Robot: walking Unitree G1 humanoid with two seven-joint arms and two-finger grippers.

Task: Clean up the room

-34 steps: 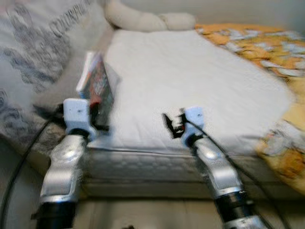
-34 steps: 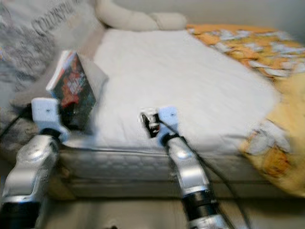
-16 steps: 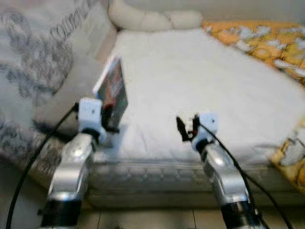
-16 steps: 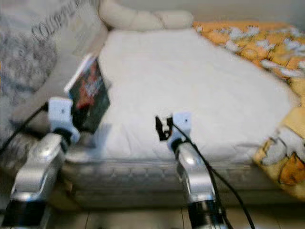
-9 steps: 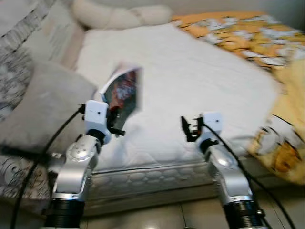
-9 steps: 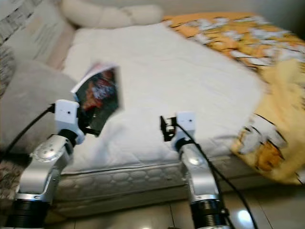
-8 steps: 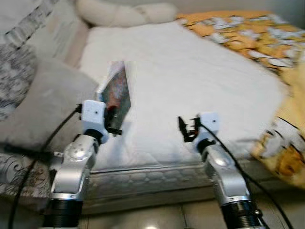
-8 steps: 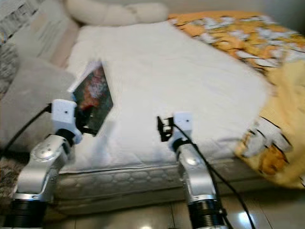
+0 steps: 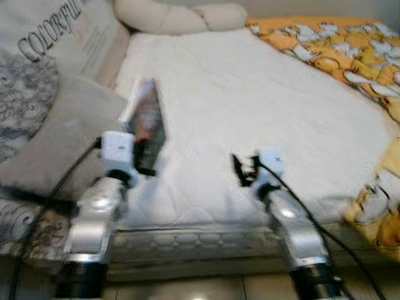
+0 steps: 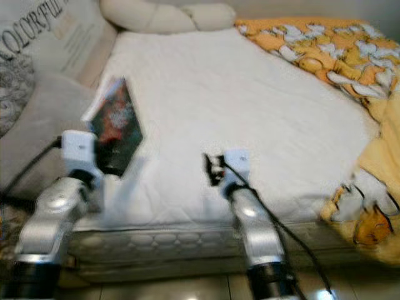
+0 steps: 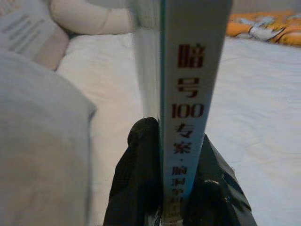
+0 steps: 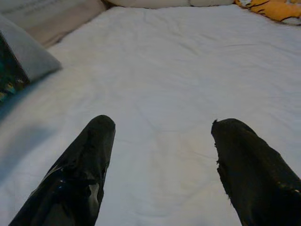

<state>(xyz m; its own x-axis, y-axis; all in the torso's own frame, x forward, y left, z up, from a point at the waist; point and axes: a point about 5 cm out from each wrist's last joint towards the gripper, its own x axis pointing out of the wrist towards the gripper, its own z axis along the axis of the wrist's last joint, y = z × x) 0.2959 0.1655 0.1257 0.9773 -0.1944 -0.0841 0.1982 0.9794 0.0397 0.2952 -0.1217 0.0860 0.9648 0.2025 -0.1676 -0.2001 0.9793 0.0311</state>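
A: Left gripper (image 11: 171, 188): both black fingers (image 11: 138, 181) clamped on the lower edge of a thin paperback book with a dark, red-splashed cover and a pale blue spine (image 9: 147, 125). The spine faces the wrist camera and carries red characters.

B: How's the book sitting?

A: On edge, roughly upright, leaning slightly. It's raised above the white quilted mattress (image 9: 250, 112), not touching it. My guess is the edge pinch is for carrying, since two slim fingers get nothing else on a flat book.

B: What's beside it?

A: A plain grey pillow (image 9: 59, 140) just to the gripper's outer side. Beyond that there's a bigger cream cushion printed with black lettering (image 9: 59, 37). Further ahead a cream knotted bolster (image 9: 178, 17) lies across the far end of the bed.

B: Right arm?

A: Right gripper (image 12: 162, 165) has its fingers spread wide, nothing between them. It is held well above the mattress near the front edge, well apart from the book. Probably just parked while the left arm carries.

B: Anything else out there?

A: An orange blanket patterned with white cartoon figures (image 10: 325, 47) is bunched off to the right gripper's outer side, spilling over the bed edge. Head views are a bit blurred.

B: Status?

A: I'd judge the book is picked up but not put away yet. I can't see a shelf or a table.
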